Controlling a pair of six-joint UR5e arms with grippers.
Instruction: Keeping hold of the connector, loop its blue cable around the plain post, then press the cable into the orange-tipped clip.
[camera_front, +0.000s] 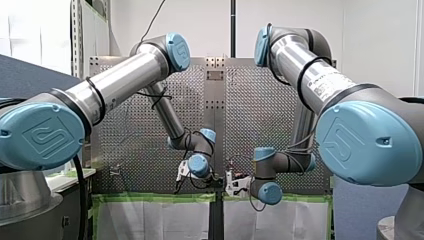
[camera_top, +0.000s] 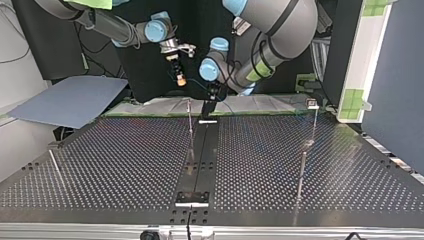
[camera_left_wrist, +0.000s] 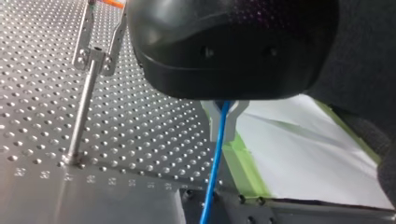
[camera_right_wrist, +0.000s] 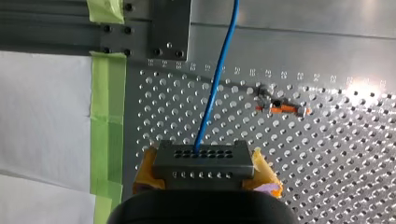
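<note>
While my right pincer (camera_right_wrist: 204, 173) clamps its yellow pads (camera_right_wrist: 145, 172) on the two ends of the grey connector (camera_right_wrist: 202, 157), a metal block with rows of small holes, the blue cable (camera_right_wrist: 215, 84) leaves the block's face and runs straight ahead over the perforated counter (camera_right_wrist: 336, 186). It runs across the smooth grey strip in the middle of the counter, past a dark plate. To one side of the cable, well apart from the connector, the orange-tipped clip (camera_right_wrist: 279, 108) stands on the counter. A strip of green tape (camera_right_wrist: 108, 102) lines the counter's edge, with white paper (camera_right_wrist: 42, 116) beyond it.

In the left wrist view my left pincer (camera_left_wrist: 224, 133) is closed about the cable: its pale fingers (camera_left_wrist: 215, 128) meet around it, and the cable passes between them and on past the counter's taped edge. Beside this pincer the clip rises on a slim metal rod (camera_left_wrist: 83, 112) fixed in the counter.

In the top view my left pincer sits low at the middle of the counter's edge nearest the arms. My right pincer hangs higher, near it, off the counter.
</note>
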